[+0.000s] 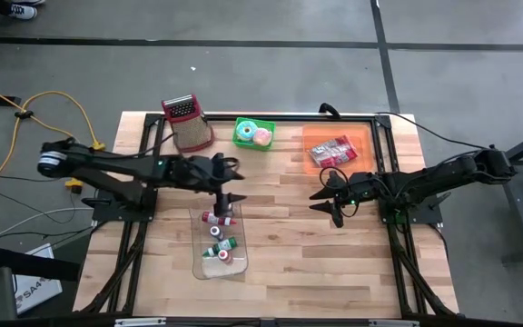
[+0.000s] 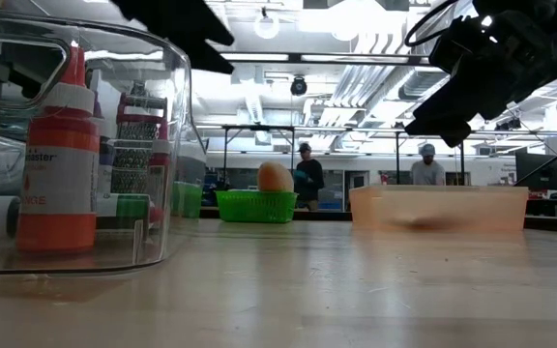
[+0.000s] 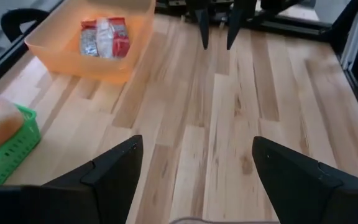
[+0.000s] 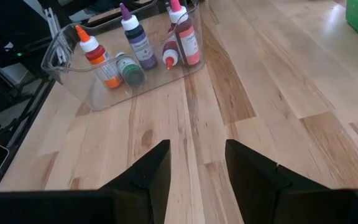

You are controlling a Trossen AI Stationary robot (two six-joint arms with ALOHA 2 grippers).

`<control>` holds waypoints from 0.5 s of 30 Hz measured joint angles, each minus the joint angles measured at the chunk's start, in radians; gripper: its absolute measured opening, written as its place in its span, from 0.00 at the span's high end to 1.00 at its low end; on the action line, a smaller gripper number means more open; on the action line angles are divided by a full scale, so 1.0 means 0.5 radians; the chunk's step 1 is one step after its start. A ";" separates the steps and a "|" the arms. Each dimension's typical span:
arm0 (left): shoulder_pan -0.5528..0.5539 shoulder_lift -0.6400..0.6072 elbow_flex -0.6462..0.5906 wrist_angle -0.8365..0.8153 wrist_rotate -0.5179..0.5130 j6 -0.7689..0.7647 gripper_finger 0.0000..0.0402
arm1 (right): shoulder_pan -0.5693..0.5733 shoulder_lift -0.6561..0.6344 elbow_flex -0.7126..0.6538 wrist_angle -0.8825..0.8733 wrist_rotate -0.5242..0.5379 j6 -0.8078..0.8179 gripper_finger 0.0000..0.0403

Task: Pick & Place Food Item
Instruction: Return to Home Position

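1. The step in hand looks like the return to rest. No food is held. The left arm (image 1: 125, 168) reaches over the middle of the desk (image 1: 334, 272), above the clear tray (image 1: 200, 265), with its jaws spread wide and empty.
2. The right arm (image 1: 443, 173) reaches in from the desk's right edge, and its jaws are also apart and empty.
3. The next move calls for the left arm to draw back toward its own edge while the right stays still. The left arm should lift clear of the tray first.
4. Counted: one green basket (image 1: 241, 136) at the middle of the far edge, with two donuts showing on top.
5. One orange bin (image 1: 311, 136) sits toward the far right corner, and one grater (image 1: 187, 123) toward the far left.
6. The bottles (image 4: 140, 50) in the tray number four, perhaps five, since they overlap.
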 joint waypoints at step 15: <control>0.006 -0.687 -0.926 0.722 -0.005 -0.064 0.27 | 0.000 0.001 0.000 0.002 0.000 0.000 0.65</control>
